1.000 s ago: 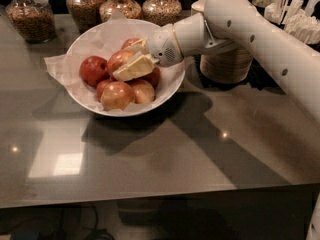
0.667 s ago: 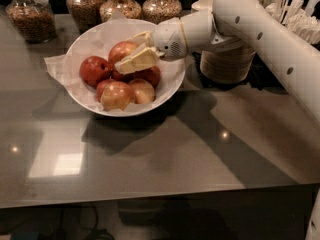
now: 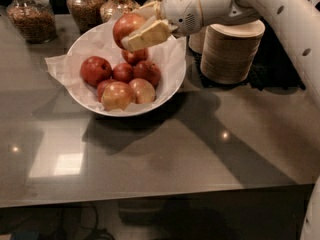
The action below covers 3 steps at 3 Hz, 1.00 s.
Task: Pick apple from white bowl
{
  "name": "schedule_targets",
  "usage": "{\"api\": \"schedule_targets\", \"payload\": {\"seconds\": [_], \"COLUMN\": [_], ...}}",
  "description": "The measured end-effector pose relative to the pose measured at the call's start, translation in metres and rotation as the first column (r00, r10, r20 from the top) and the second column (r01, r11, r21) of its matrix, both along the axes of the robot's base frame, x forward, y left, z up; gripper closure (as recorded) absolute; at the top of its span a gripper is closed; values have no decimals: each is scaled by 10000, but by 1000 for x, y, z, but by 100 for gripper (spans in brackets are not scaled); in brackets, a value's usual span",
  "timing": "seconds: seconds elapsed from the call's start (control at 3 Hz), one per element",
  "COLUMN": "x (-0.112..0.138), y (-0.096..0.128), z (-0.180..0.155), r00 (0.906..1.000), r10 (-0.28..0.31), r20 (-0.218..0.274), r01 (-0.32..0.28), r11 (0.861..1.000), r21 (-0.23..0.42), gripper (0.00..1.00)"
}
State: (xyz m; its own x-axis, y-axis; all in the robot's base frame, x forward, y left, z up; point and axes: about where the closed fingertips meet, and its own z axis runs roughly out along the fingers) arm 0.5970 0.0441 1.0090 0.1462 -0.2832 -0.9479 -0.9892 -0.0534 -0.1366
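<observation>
Above one white bowl (image 3: 169, 90), gripper (image 3: 135, 30) clasping one apple (image 3: 125, 26)

White arm (image 3: 280, 14) comes in from the upper right, slopes up to the left, and ends in a rounded wrist (image 3: 187, 9) near top centre. Gripper (image 3: 131, 29) points left from the wrist, up over the back part of the white bowl (image 3: 177, 84). Its two cream fingers (image 3: 150, 34) are clamped on the apple (image 3: 122, 26), one across the near side and one behind the top, holding it clear of the other fruit.
</observation>
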Motion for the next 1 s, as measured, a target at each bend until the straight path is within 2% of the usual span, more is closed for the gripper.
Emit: {"api": "schedule_targets", "payload": {"seconds": [0.33, 1.0], "x": [-3, -22], "y": [-11, -25], "z": [27, 71], "r00": [9979, 9817], "r10": [63, 36], "r20": [641, 1906], "r01": [-30, 210], "r11": [9987, 9917], "r21": [-515, -1269], "gripper": [100, 100]}}
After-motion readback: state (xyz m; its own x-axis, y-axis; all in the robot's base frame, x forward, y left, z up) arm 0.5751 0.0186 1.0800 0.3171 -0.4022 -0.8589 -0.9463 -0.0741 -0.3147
